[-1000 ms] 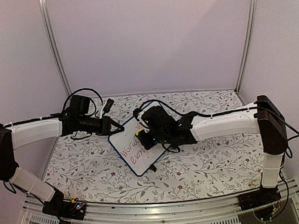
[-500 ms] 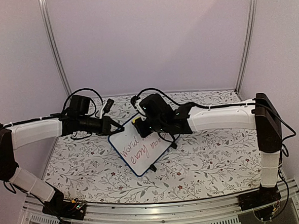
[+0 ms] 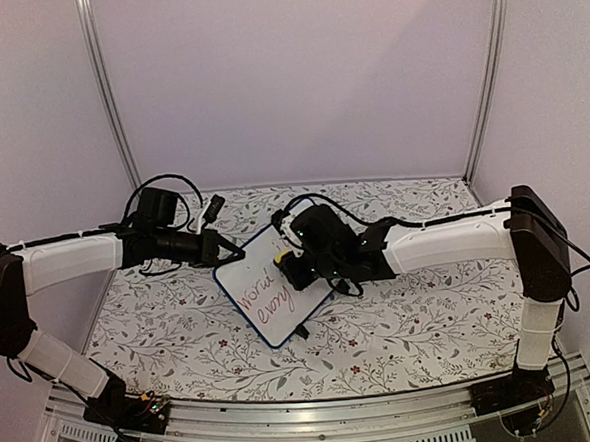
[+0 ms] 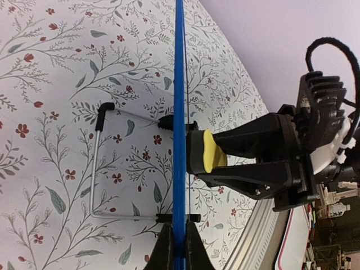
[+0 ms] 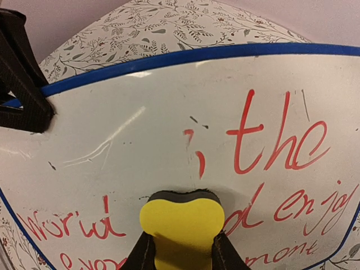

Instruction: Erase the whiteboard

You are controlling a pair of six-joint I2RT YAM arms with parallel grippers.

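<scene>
Flowery table [image 3: 411, 319] below, plain lilac walls behind. Fingers [image 5: 143, 254] of the right gripper [image 5: 183, 256] pinched tight on a yellow eraser [image 5: 181, 222], with its dark flat end touching the whiteboard [image 5: 140, 112] face. Fingers [image 4: 166, 250] of the left gripper [image 4: 179, 250] closed on the blue edge, one on each side, at the far-left side of the board.

Half a second back, eraser up at the far top edge. Now lower down, over the right half of the writing, hiding more words. Right arm pulled back toward its own side too. Left arm and board in the same spot as before. Red words not gone yet.

Sits near the middle of the table, a little left, between the two arms. Turned like a diamond from above, one corner toward the arms. Face tipped up and toward the near side. Lines of writing running from near-left up to far-right. Hard to tell from above which side is the long one, though wide like the writing in the right wrist view. Thin wire stand [image 4: 95, 169] with black tips on the back.

White face, thin blue frame, round corners, small black foot [image 3: 302, 332] at the near edge. Red handwriting: "World", "the", "enjoy". Top-left patch bare, with faint smears and tiny dark specks.
</scene>
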